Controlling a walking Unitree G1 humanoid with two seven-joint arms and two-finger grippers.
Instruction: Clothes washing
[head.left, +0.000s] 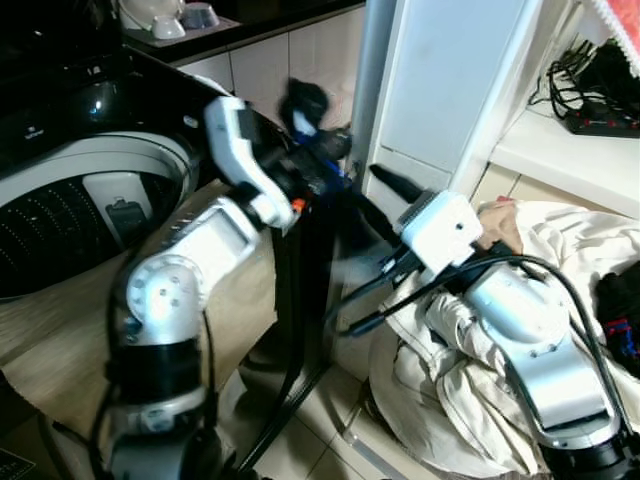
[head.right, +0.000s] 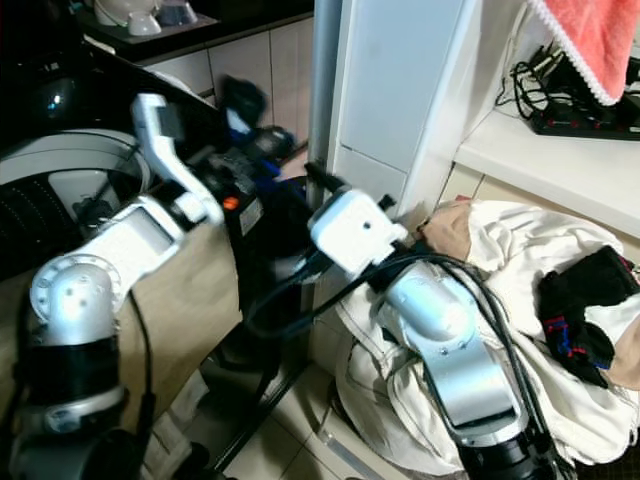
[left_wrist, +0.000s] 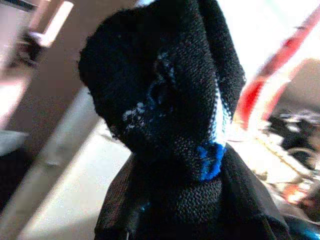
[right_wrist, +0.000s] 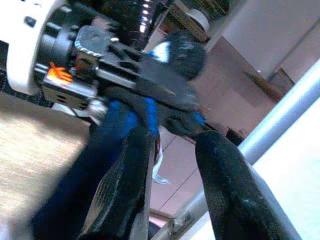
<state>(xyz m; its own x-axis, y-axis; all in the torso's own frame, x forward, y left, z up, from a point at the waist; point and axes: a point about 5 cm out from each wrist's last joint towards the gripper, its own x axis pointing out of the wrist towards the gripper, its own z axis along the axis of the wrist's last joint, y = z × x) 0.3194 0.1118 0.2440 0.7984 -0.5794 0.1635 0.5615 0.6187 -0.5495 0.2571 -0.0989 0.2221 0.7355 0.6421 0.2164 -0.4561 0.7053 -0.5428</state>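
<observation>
I am seeing the left gripper (head.left: 318, 150) pinching a black sock with blue and white marks (head.left: 303, 103), holding it raised just beside the open washing machine drum (head.left: 70, 225) and near the white cabinet (head.left: 440, 90). The right gripper (head.left: 385, 185) is reaching toward that sock with its fingers (right_wrist: 225, 195) spread, and the pile of white laundry (head.right: 520, 250) is lying on the robot's right

The washing machine (head.left: 70, 200) stood at the left, its drum open to the top. A heap of laundry (head.right: 520, 300) lay on the floor at the right, below a shelf (head.right: 540, 160) that carried a power strip (head.right: 590, 120). Between them the left claw (head.left: 315, 150) gripped a sock (head.left: 305, 105), with the right claw (head.left: 385, 185) just beside it
</observation>
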